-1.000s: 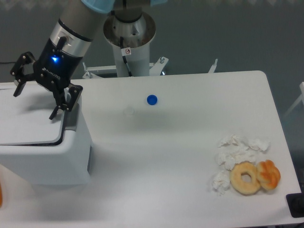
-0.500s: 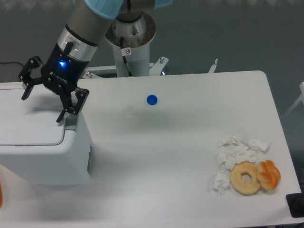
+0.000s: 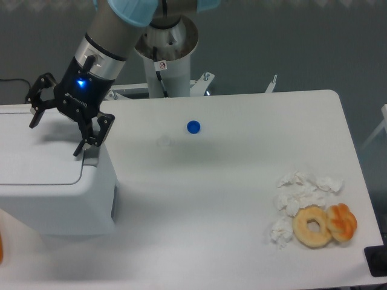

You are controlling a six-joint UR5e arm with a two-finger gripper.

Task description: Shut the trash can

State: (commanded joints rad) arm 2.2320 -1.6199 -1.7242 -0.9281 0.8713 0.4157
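At the left edge of the white surface (image 3: pixel 230 199) stands the trash can (image 3: pixel 57 199), a large white boxy bin whose flat lid lies level on its top, a grey strip showing at the lid's right edge. Above the lid's rear right part hangs the pincer (image 3: pixel 54 136), its two black fingers spread wide apart and gripping nothing; a blue light glows on its body. Near the middle of the surface lies a small blue cap (image 3: pixel 193 127). At the right front, well apart from the bin, crumpled white tissues (image 3: pixel 299 190) lie beside a ring doughnut (image 3: pixel 312 226), which touches an orange-brown pastry (image 3: pixel 342 222).
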